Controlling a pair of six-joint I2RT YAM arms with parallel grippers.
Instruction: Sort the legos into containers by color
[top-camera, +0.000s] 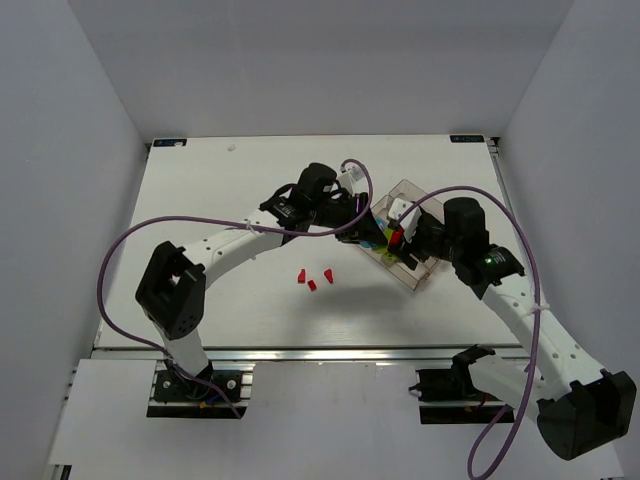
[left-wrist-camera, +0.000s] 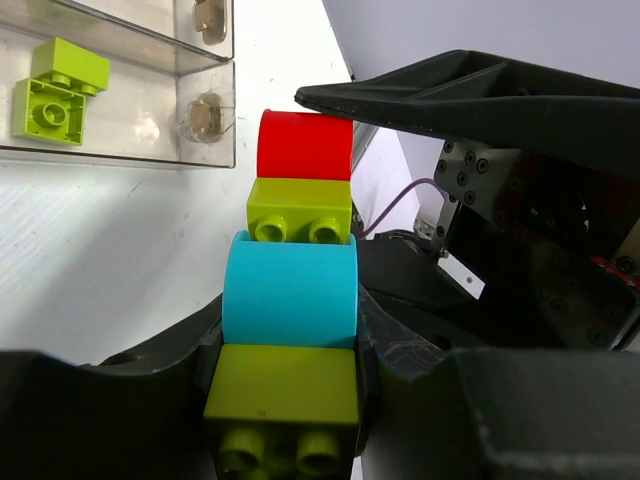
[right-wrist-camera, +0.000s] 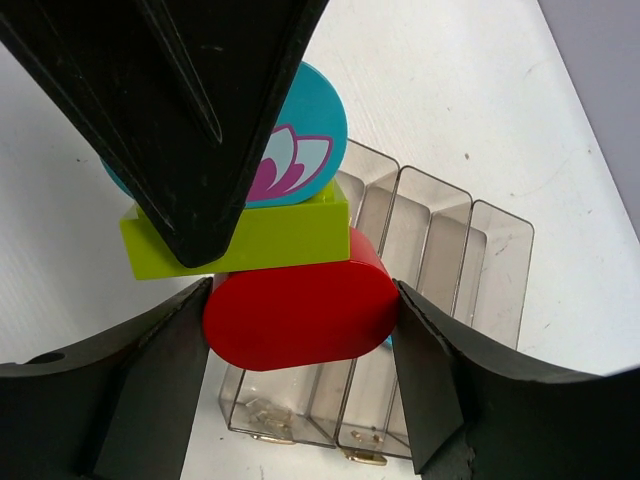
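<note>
Stack of legos (left-wrist-camera: 290, 300): four bricks joined in a row (yellow-green, cyan, yellow-green, red), held in the air between the two arms, over or just beside the tray.
Left jaws: pinching the stack at its yellow-green and cyan end.
Right jaws: closed on the red brick (right-wrist-camera: 300, 312) at the other end, touching it on both sides.
Done: little, by my judgement. Only some yellow-green bricks (left-wrist-camera: 50, 92) and a blue one lie sorted.
Left to do: pull the stack apart and drop each brick by colour, then fetch the three loose red legos (top-camera: 312, 278) lying well apart from the tray on the table (top-camera: 220, 180).
Tray (right-wrist-camera: 445, 250): clear, with narrow parallel compartments, sitting right of the table's centre under both wrists.
Tray contents: two yellow-green bricks share one compartment. One of the compartments seen from the right wrist holds a blue brick. What lies in the rest I cannot tell.
</note>
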